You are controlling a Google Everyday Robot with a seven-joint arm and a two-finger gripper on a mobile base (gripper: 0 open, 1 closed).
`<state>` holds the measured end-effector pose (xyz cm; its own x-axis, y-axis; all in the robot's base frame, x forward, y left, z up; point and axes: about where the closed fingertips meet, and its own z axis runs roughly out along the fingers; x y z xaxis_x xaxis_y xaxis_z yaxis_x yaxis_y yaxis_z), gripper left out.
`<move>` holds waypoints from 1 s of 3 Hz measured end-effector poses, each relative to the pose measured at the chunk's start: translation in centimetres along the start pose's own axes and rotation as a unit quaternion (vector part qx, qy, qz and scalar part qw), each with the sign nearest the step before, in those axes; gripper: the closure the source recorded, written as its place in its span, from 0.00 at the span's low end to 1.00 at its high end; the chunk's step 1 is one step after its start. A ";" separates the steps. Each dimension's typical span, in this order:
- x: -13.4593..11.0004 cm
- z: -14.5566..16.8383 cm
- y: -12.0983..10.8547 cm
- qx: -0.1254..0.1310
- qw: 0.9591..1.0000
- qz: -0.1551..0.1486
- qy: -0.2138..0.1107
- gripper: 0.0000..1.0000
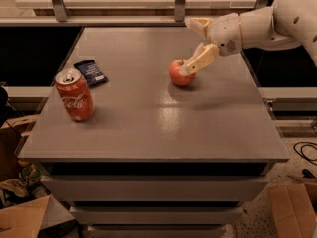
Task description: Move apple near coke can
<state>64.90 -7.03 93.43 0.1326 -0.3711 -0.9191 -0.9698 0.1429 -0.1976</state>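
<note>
Grey tabletop (148, 133) — apple (181, 74) just below lower fingertip of wide-spread gripper (188, 46) — coke can (75, 94) well apart

Apple (181, 74) (gripper (194, 44) just above) far from coke can (74, 95).

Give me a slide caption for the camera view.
Open gripper poised just above the apple; coke can stands well apart, beside a dark snack packet.
</note>
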 end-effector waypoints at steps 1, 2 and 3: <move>1.2 0.4 0.4 -0.009 1.000 0.013 0.010 0.00; 3.3 1.5 0.7 -0.016 0.999 0.032 0.018 0.00; 4.5 2.2 0.7 -0.018 0.999 0.041 0.017 0.00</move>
